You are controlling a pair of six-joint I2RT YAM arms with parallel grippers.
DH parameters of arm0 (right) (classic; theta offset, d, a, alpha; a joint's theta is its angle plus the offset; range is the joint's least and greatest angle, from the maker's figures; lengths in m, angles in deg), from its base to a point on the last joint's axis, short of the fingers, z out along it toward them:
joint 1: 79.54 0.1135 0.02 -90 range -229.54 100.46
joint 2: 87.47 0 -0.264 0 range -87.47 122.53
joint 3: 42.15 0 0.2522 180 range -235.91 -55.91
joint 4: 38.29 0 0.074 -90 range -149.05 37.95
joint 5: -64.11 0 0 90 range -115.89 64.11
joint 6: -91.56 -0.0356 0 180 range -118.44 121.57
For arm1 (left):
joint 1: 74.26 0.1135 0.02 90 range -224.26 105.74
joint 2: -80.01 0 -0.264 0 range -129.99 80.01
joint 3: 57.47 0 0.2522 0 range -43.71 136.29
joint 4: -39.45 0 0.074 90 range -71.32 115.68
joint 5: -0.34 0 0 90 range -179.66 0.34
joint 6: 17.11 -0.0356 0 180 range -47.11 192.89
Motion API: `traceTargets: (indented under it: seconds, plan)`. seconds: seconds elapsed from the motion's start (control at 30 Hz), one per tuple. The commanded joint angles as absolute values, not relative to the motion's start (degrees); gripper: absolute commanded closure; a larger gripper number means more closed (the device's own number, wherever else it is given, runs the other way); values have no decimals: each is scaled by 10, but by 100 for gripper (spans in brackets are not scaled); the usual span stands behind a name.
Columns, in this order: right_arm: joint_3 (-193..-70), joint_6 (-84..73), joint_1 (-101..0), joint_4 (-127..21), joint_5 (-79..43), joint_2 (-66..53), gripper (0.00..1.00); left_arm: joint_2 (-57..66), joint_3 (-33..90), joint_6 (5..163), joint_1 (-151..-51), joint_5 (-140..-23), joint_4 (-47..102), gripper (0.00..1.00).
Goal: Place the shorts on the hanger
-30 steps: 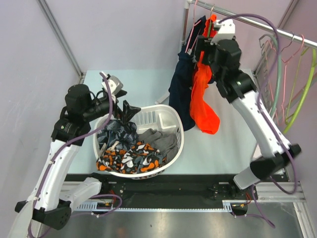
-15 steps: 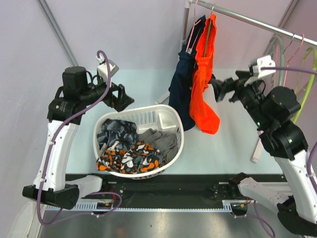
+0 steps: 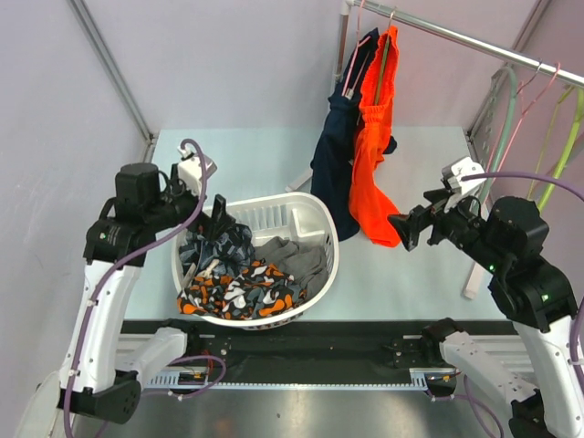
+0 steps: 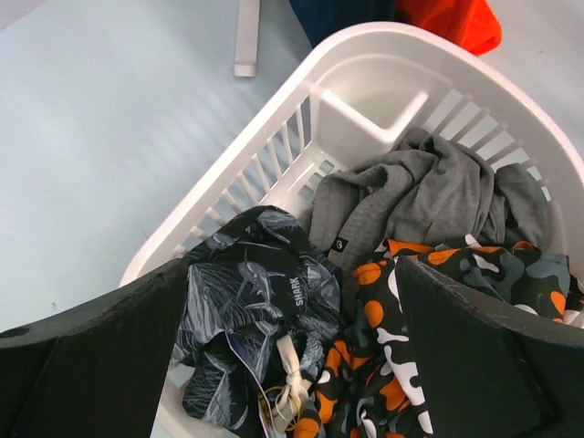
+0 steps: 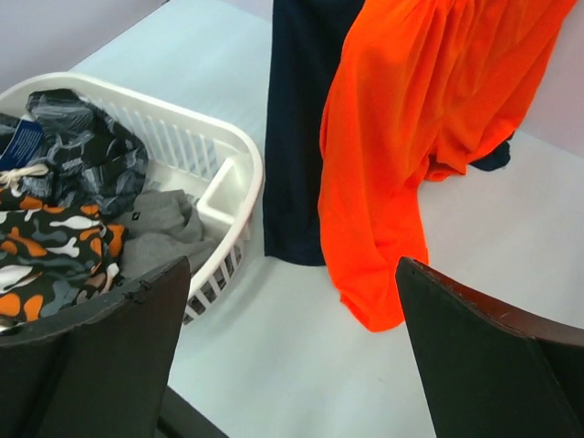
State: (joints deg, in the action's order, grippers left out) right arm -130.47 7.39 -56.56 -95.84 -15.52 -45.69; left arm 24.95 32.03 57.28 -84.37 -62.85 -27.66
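Already hanging from the rail (image 3: 456, 36), orange shorts (image 5: 401, 137) ahead of the open, empty right hand (image 3: 401, 230), navy garment (image 5: 301, 119) beside them, basket (image 4: 274, 155) under the open left hand (image 3: 219, 212), dark cloth (image 4: 274, 292) inside printed "SHARK", grey garment (image 4: 429, 201) with round logo
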Motion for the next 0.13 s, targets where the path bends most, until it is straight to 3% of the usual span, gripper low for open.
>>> traceTargets:
  seconds: [0.0, 0.1]
  plan:
    - [-1301, 77, -575, -971, -121, -464, 0, 266, 310, 561, -839, -650, -273, 0]
    - [-1300, 75, -581, -971, -113, -467, 0, 268, 314, 554, -840, -664, -273, 0]
